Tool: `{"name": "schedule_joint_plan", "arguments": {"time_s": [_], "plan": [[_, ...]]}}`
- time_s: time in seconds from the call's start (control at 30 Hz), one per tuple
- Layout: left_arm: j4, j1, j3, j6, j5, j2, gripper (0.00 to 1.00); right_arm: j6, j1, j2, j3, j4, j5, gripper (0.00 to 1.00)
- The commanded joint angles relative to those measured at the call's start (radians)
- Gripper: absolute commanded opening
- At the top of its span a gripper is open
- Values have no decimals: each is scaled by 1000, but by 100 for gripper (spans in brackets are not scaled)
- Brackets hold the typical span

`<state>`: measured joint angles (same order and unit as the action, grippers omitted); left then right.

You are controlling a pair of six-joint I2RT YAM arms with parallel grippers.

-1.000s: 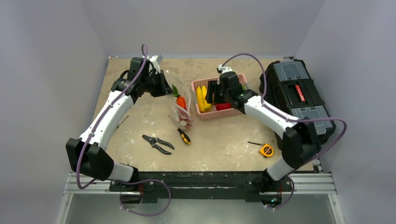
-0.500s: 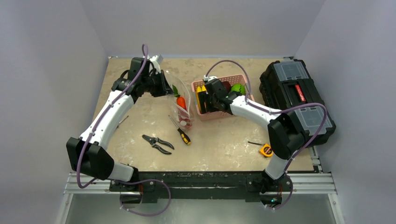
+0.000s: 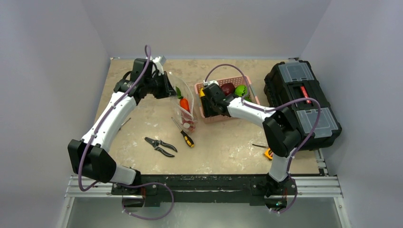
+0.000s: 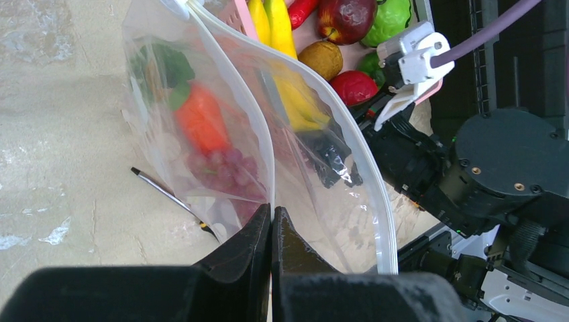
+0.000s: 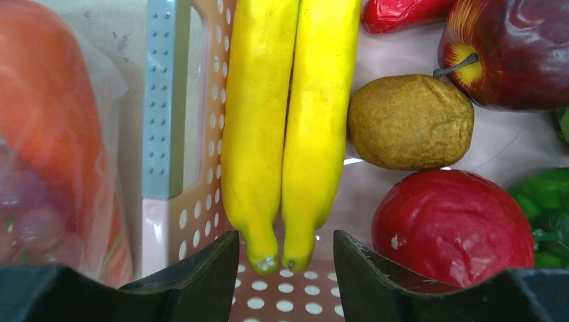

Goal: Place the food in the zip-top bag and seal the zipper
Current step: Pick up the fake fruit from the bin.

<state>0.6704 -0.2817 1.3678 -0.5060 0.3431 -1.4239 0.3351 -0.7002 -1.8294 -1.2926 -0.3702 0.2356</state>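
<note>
The zip-top bag [image 3: 183, 102] stands open beside the pink basket, and my left gripper [image 4: 272, 215] is shut on its mouth edge. The whitish zipper [image 4: 380, 201] curves along the bag's far lip. Inside the bag lie an orange carrot [image 4: 200, 123] and purple grapes [image 4: 225, 168]. My right gripper [image 5: 285, 251] is open inside the basket, with a finger on each side of the tips of two yellow bananas [image 5: 288, 114] and a gap at each side. A brown fruit [image 5: 409, 121], a red piece [image 5: 453, 225], a dark red apple [image 5: 513, 47] and a green pepper [image 5: 547, 201] lie to their right.
The pink basket [image 3: 223, 118] sits mid-table, with a black toolbox [image 3: 299, 102] to its right. Pruners [image 3: 160, 146] and a screwdriver [image 3: 185, 135] lie in front of the bag. A yellow tape measure [image 3: 269, 153] is partly hidden behind the right arm.
My right gripper has moved down into the basket to the bananas at its left end, and its jaws have narrowed a little. The left arm and the bag have not moved.
</note>
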Motion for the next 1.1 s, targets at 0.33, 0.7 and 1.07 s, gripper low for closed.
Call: {"name": "schedule_joint_plan", "arguments": {"time_s": [0.33,0.7,1.07], "plan": [[-31,7,4,-12,20,7,0,-32,-19,-28,-51,39,101,40],[-29,7,6,-14,30,0,0,-40,-25,34,-55,-1,127,6],[-26,7,10,-13,37,-5,0,-51,-24,188,-25,-8,98,0]]}}
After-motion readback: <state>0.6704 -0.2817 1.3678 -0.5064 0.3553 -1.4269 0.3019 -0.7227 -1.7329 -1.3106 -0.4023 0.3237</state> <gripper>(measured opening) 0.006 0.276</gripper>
